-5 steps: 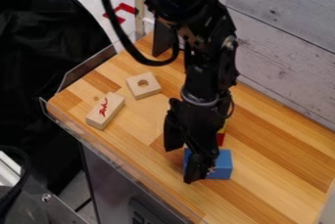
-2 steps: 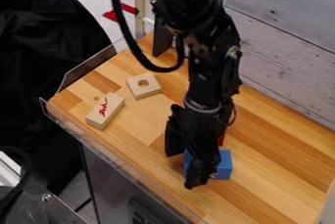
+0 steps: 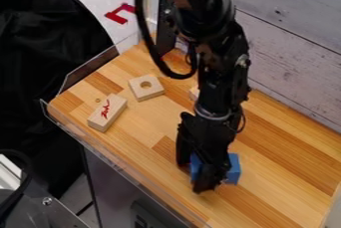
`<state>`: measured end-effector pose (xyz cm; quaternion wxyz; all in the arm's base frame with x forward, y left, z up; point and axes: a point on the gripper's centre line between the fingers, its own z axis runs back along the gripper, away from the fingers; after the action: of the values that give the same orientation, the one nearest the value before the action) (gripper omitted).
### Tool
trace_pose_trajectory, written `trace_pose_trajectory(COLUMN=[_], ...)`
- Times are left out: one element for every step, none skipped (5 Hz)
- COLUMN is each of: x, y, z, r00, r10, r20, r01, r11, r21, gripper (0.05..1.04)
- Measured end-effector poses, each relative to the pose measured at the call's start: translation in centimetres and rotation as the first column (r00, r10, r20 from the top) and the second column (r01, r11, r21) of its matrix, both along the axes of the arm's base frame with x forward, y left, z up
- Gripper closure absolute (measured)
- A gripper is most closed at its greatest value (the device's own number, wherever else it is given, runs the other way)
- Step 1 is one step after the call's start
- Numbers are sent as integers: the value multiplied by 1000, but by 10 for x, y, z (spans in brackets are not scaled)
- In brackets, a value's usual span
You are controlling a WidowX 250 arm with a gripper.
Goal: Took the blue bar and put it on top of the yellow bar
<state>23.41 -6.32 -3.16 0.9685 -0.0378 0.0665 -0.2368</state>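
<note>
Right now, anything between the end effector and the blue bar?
Nothing visible. The end effector is down at the blue bar, with blue showing on either side of it. The holed wooden block and red-marked block lie off to the left of the picture, out of the way.

one robot arm (image 3: 222, 80), one blue bar (image 3: 233, 169), one holed block (image 3: 141, 91), one red-marked block (image 3: 110, 116), one partly hidden block (image 3: 194, 92)

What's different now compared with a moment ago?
The pincer has moved a little right and toward the picture's lower edge, and the blue block has shifted slightly right. I can't tell whether it is gripped. The wooden block with red writing and the square one with a hole stayed put.
</note>
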Motion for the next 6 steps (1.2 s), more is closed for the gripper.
trace_pose_trajectory(x=[2,-4,-6,-7,-8,-8], y=[1,2,3,3,1,-2], z=[0,2,19,37,54,72], r00=[1000,999,999,997,994,981], r10=[24,33,22,2,23,165], r20=[3,-1,39,78,108,97], r01=[-24,-33,-20,3,-12,-150], r11=[1000,999,999,998,995,978], r21=[-8,-16,-41,-63,-98,-143], gripper=[509,509,509,509,509,509])
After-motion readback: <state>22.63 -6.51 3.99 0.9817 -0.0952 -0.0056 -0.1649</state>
